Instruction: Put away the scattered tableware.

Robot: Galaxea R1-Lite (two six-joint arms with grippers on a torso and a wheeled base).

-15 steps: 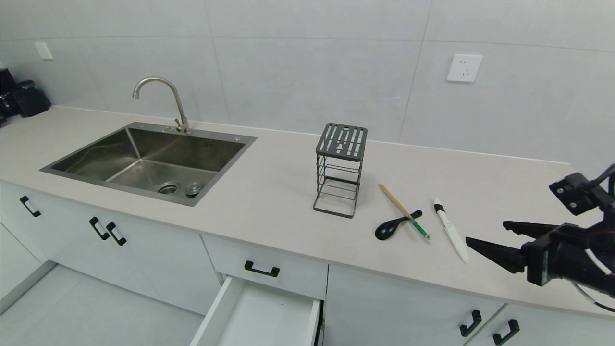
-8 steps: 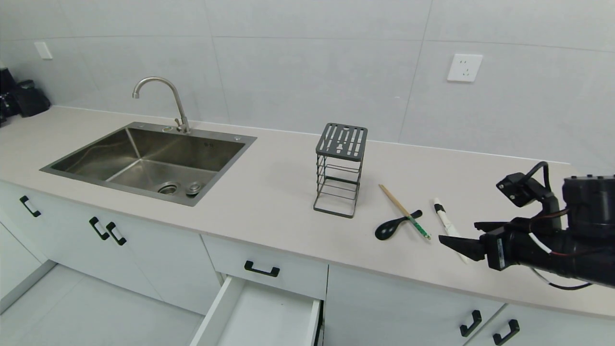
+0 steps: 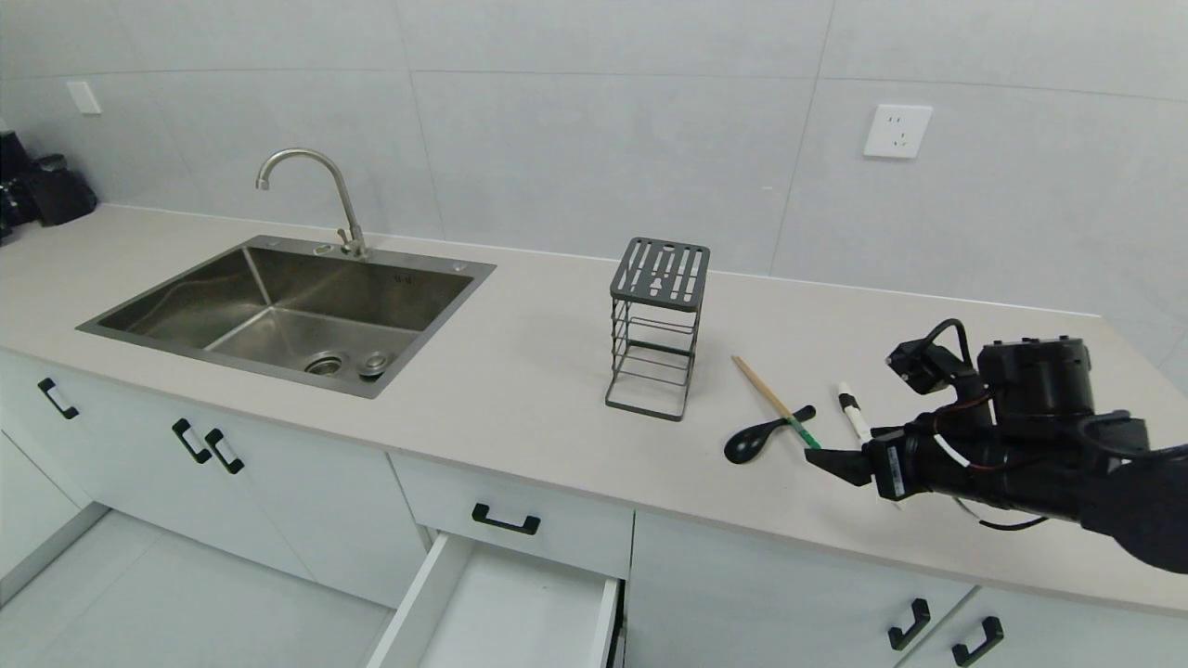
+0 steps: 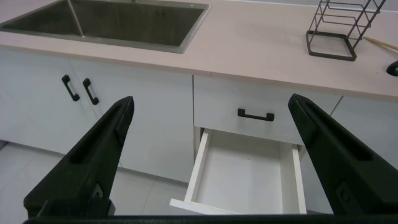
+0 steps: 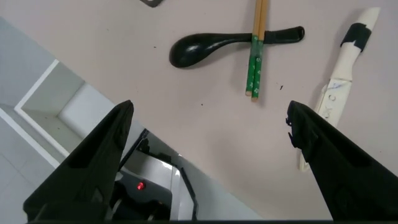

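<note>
Three pieces lie on the counter (image 3: 557,399) beside the rack (image 3: 657,329), chopsticks (image 3: 778,406) crossing the spoon (image 3: 756,439), so with the jaws of your right gripper (image 3: 819,458) spread, centre over the knife (image 3: 854,413) alone before closing.

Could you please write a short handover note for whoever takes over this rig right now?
Right gripper: open, holding nothing, hovers over the counter by the chopsticks and black spoon.
Left gripper: open, holding nothing, facing the open drawer.
Things: chopsticks lie across the spoon's handle; the white knife lies apart beside them, all right of the wire rack.
Done: nothing stored.
Left: all three pieces.
</note>
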